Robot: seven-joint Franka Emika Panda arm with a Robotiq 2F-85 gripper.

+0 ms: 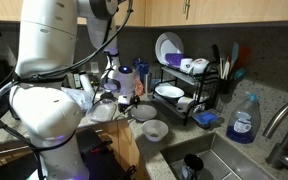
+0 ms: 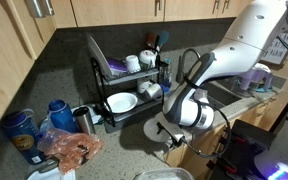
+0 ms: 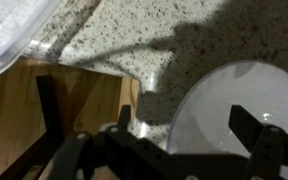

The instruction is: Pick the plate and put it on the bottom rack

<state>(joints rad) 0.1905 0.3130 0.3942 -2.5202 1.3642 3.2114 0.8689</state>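
The plate [image 3: 234, 100], a shallow white dish with a greyish inside, lies on the speckled counter and fills the lower right of the wrist view. It also shows in both exterior views [image 1: 144, 113] [image 2: 162, 130]. My gripper [image 3: 184, 125] is open and low over it. One finger is outside the plate's rim and the other is over its inside. The gripper shows in both exterior views [image 1: 126, 103] [image 2: 167, 125]. The bottom rack [image 1: 199, 105] [image 2: 124, 115] of the black wire dish rack stands behind and holds a white plate [image 1: 169, 91].
A white bowl [image 1: 155, 129] sits near the sink [image 1: 224, 160]. A wooden cabinet front [image 3: 44, 110] and a clear container [image 3: 9, 30] lie beside the plate. The rack's upper tier holds a white plate [image 1: 167, 47] and cups. A blue soap bottle [image 1: 243, 120] stands by the faucet.
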